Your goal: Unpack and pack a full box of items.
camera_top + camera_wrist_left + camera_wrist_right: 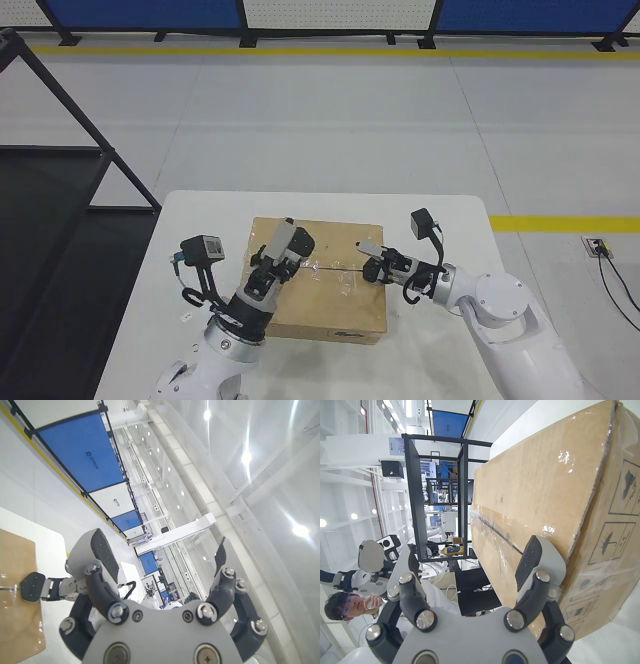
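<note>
A brown cardboard box (pixel 320 290) sits shut in the middle of the white table (pixel 440 345), with clear tape along its top seam (pixel 495 530). My right gripper (pixel 372 262) is open at the right end of that seam. One of its fingers (pixel 532 562) lies on the box (pixel 532 487) top beside the tape, and the other stands off the box. My left gripper (pixel 283 244) hangs open over the left part of the box lid, tilted upward, with nothing between its fingers (pixel 105 555). The left wrist view shows the box (pixel 15 560) with the right gripper's pad (pixel 32 587) on it.
A black metal frame (pixel 60 150) stands on the floor to the left of the table. White table surface lies bare to the right of the box and along its front. A yellow floor line (pixel 560 222) runs off to the right.
</note>
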{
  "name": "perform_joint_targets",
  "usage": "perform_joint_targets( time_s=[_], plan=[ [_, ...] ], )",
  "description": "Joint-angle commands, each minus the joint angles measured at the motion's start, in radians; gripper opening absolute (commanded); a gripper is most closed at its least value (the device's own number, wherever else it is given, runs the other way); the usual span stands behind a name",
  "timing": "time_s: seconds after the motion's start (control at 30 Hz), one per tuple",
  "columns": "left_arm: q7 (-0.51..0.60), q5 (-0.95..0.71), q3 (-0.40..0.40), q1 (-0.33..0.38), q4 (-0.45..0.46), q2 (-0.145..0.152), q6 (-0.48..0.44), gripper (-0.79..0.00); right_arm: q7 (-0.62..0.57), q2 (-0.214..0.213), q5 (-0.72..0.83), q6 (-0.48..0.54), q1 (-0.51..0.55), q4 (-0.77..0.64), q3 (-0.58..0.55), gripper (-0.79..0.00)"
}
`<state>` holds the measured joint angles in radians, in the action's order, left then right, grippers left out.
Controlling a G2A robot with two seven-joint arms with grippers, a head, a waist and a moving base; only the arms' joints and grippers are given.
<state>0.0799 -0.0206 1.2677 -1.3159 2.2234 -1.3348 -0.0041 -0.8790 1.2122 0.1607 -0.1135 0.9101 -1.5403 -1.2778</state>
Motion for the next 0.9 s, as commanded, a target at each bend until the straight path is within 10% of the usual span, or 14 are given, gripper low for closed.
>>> perform_joint_targets(
  time_s=[0.0,0.43,0.87],
  plan=[
    [-0.006,-0.007,0.049,-0.046,0.026,0.004,-0.021,0.0,0.0,0.0,0.0,0.0,0.0,0.0,0.0,0.0],
    [-0.027,-0.152,0.401,-0.331,0.063,0.018,-0.104,0.0,0.021,-0.003,-0.017,-0.001,0.016,-0.029,0.001,0.0],
    [0.075,-0.264,0.502,-0.402,-0.047,0.024,-0.029,0.0,0.045,-0.016,-0.065,-0.034,0.037,-0.092,-0.01,0.0]
  ],
)
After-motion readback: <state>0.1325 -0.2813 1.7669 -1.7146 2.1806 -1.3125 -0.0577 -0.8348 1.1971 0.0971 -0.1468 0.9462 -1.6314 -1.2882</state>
